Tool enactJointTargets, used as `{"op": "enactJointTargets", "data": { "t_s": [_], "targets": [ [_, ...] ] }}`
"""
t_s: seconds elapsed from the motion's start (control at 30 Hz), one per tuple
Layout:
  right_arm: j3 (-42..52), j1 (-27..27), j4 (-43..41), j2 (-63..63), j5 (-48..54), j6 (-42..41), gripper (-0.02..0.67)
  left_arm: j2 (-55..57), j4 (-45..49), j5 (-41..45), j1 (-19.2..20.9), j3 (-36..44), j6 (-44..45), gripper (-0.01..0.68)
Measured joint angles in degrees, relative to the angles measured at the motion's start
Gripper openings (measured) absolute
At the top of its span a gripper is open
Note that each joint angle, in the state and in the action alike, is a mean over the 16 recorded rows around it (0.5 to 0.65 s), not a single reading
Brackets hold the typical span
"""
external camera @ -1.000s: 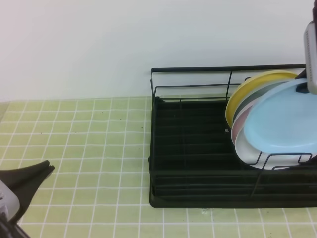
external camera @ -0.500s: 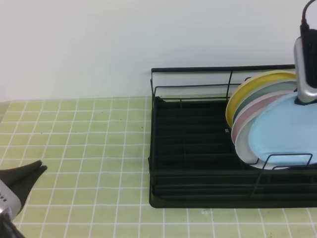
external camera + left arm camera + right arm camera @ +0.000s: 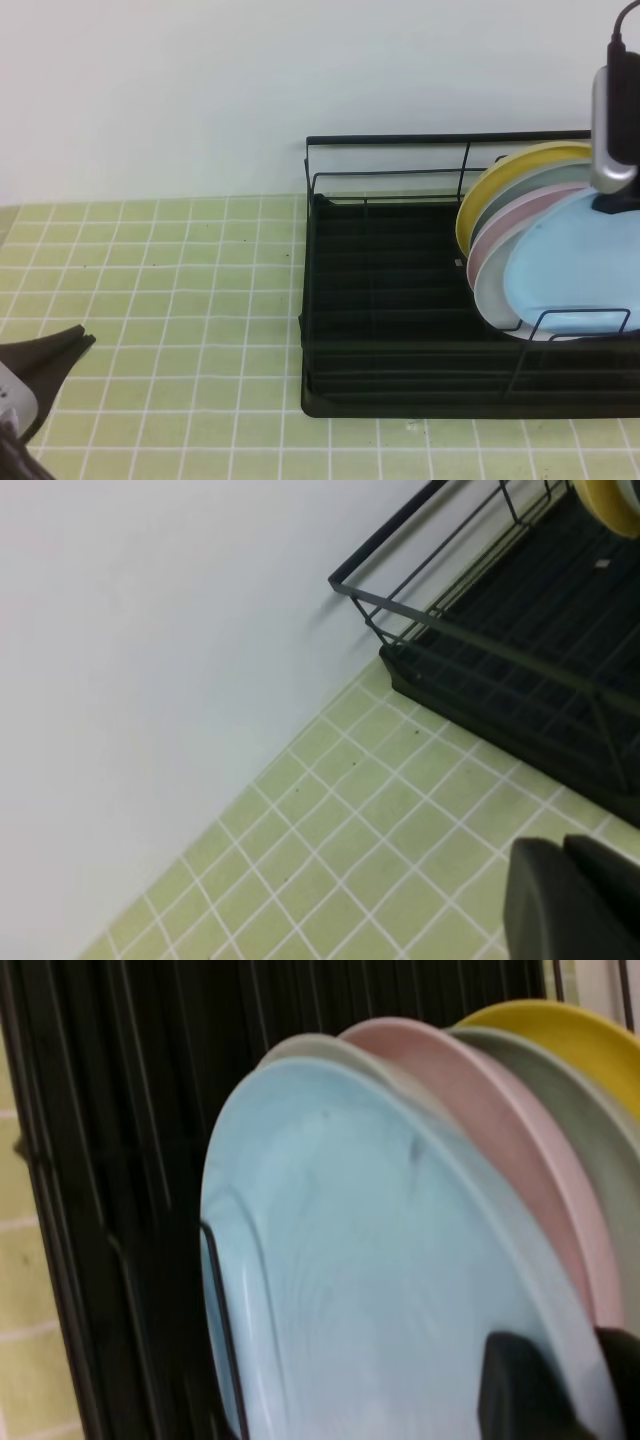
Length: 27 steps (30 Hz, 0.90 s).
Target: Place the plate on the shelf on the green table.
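While the light blue plate (image 3: 575,270) leans upright at the front of a row of plates in the black wire dish rack (image 3: 400,300), the right gripper (image 3: 618,200) hangs just above its upper rim; in the right wrist view a dark fingertip (image 3: 520,1390) overlaps the plate's face, but whether the jaws clasp the rim or stand free of it cannot be told. Behind the blue plate, further from that gripper's camera, stand a white plate (image 3: 490,290), a pink plate (image 3: 515,215), a grey-green plate (image 3: 525,190) and a yellow plate (image 3: 500,175), each overlapping the next. A wire divider loop (image 3: 580,320) crosses the blue plate's lower edge. The rack sits on the green tiled table (image 3: 170,300) against a white wall (image 3: 200,90). The left gripper (image 3: 75,345) (fingers pressed together, holding nothing) hovers low over the tiles, well apart from the rack.
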Motion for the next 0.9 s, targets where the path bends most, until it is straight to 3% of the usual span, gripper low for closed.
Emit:
{"op": "enactJointTargets", "data": {
  "t_s": [0.57,0.9],
  "targets": [
    [0.0,0.0,2.0,0.7,0.2,3.7,0.341,0.0,0.2,0.4,0.0,0.1,-1.5,-0.001],
    [0.0,0.0,2.1,2.6,4.3,6.2,0.405,0.0,0.8,1.0,0.0,0.4,-1.6,-0.001]
  ]
}}
